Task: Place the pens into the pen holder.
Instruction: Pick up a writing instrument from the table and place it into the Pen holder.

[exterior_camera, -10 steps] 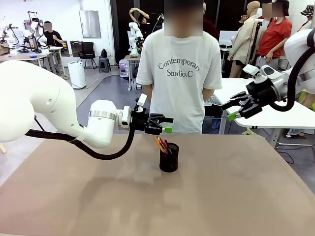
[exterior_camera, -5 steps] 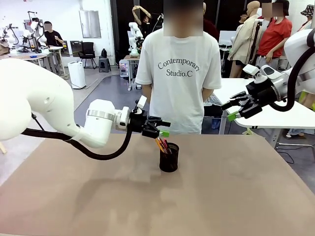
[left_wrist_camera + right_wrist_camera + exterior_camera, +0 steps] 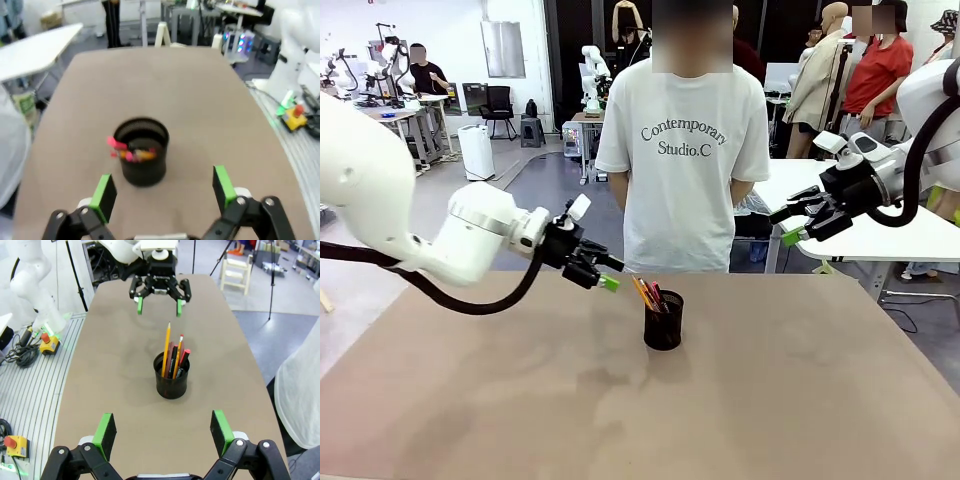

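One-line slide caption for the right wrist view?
Pens standing in the black mesh pen holder, between the open right hand and the open left hand.

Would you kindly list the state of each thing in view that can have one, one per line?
pen holder: upright on the table, holding the pens.
pens: standing inside the pen holder, leaning, tips above the rim.
left gripper: open, empty, beside the pen holder, above the table.
right gripper: open, empty, raised off to the side.
person: standing at the far side, arms behind the back.
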